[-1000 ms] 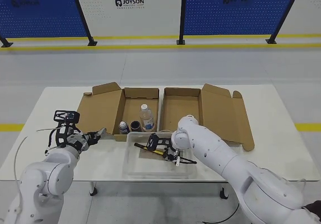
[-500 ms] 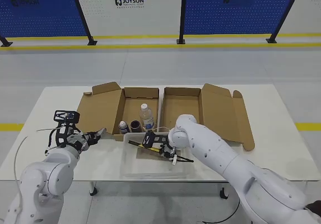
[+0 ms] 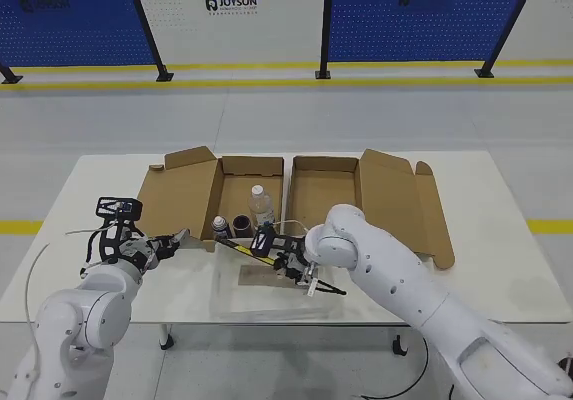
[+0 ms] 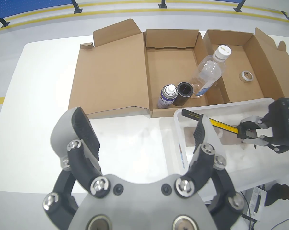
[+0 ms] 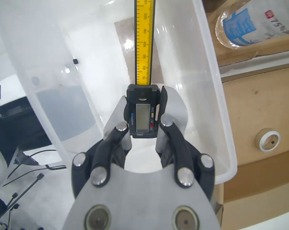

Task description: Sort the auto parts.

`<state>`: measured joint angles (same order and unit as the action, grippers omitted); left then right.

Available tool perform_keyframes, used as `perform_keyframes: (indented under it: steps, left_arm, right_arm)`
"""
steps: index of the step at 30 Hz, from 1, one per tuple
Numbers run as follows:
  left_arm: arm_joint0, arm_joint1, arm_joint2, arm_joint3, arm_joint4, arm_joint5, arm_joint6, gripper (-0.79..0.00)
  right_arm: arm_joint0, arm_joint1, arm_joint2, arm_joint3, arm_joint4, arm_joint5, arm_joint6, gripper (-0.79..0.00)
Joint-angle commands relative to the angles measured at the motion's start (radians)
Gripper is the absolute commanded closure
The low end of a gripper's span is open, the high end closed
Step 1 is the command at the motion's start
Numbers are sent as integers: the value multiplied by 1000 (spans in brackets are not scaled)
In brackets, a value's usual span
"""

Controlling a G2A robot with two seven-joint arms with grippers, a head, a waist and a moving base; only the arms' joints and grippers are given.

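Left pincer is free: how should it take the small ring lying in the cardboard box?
Come straight down and pinch across the outer rim of the ring. It lies flat, hole up, on the box floor, and the box walls probably block a sideways approach. The left pincer is open.

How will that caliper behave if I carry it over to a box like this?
Likely stiff: the caliper beam runs straight, without sag. The right gripper clamps only its display head, so the long beam may lever and twist in the grip. Its tip could catch the bin rim.
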<state>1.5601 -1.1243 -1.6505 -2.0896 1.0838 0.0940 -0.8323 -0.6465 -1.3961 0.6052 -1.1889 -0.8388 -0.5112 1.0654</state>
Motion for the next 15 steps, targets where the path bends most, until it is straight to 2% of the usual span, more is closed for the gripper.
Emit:
perform_keyframes:
  steps: [1,8,15]
  left_arm:
    - [0,0,0,0,0,0,0,-785]
    - [0,0,0,0,0,0,0,-785]
    - [0,0,0,0,0,0,0,-785]
  right_arm:
    - [-27,21,38,-58,-23,12,10,0]
    - [-134,79,167,-227,-64,20,-19,0]
    - [-228,114,267,-335,-97,47,-92,0]
